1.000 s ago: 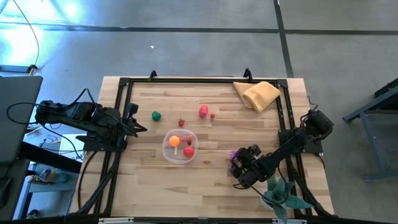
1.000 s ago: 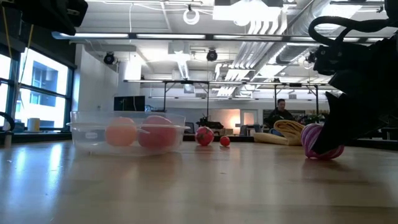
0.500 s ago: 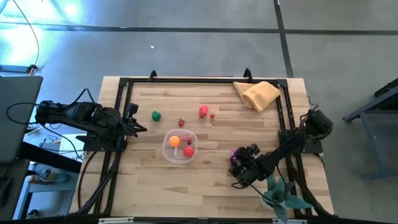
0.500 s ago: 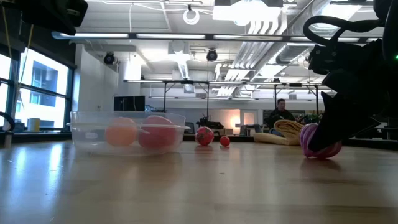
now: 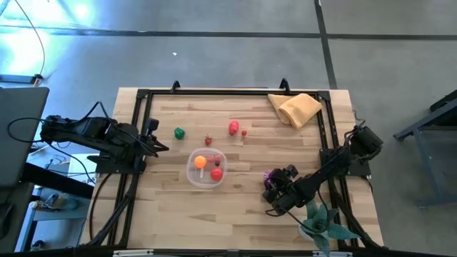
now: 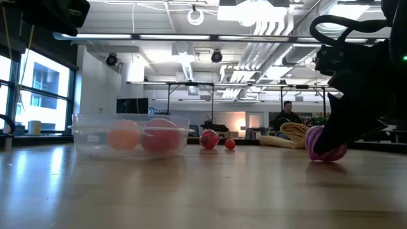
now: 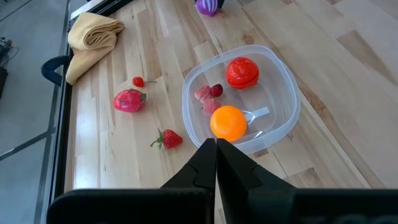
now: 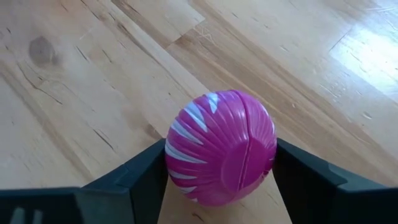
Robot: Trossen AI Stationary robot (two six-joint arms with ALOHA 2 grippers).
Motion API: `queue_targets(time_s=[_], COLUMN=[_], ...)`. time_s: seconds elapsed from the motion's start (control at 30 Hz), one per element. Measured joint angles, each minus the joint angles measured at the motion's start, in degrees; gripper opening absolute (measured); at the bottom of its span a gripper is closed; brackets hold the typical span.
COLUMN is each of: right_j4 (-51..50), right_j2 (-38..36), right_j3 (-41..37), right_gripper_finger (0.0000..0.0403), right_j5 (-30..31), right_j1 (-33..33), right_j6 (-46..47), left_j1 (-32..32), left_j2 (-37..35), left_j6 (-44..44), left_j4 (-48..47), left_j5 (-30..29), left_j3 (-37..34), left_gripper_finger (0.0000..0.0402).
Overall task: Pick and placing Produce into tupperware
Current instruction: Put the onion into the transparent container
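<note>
A purple, white-striped ribbed toy vegetable (image 8: 221,146) lies on the table at the near right, and my right gripper (image 5: 272,184) is shut on it. The clear round tupperware (image 5: 191,160) stands mid-table with an orange fruit (image 7: 228,122), a red tomato (image 7: 242,72) and small pink pieces inside. Beyond it, loose on the wood, lie a green piece (image 5: 179,133), a strawberry (image 5: 208,140), a pink-red fruit (image 5: 233,128) and a tiny red one (image 5: 244,133). My left gripper (image 7: 216,163) waits shut at the table's left edge, above the wood. My right gripper pinches the purple vegetable between its two fingers, one on each of its rounded sides (image 8: 173,155). The fingers slant down at it from the table's near right. The vegetable's underside (image 6: 327,158) rests on the table.
A folded tan cloth (image 5: 296,108) lies at the far right corner. A teal spiky plant (image 5: 321,223) sits at the near right corner, close behind my right arm. A black frame (image 5: 214,91) runs around the table's edges. Bare wood stretches between the tupperware and the purple vegetable.
My right gripper has kept its place. The purple vegetable between its fingers has barely shifted, and its white stripes still show in the low view.
</note>
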Motion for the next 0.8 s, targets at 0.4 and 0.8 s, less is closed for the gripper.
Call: queue_targets(time_s=[0.4, 0.8], right_j4=[-5.89, -11.67], right_j2=[0.04, 0.04], right_j3=[5.11, 26.05], right_gripper_finger=[0.0243, 0.0243], right_j5=[3.31, 10.7], right_j1=[0.02, -5.32], right_j6=[-3.61, -32.14], left_j1=[-0.01, 0.0], left_j2=[0.01, 0.01], left_j6=[0.0, 0.0], left_j4=[0.0, 0.0], left_j5=[0.0, 0.0], left_j3=[0.0, 0.0], left_gripper_finger=[0.0003, 0.0003])
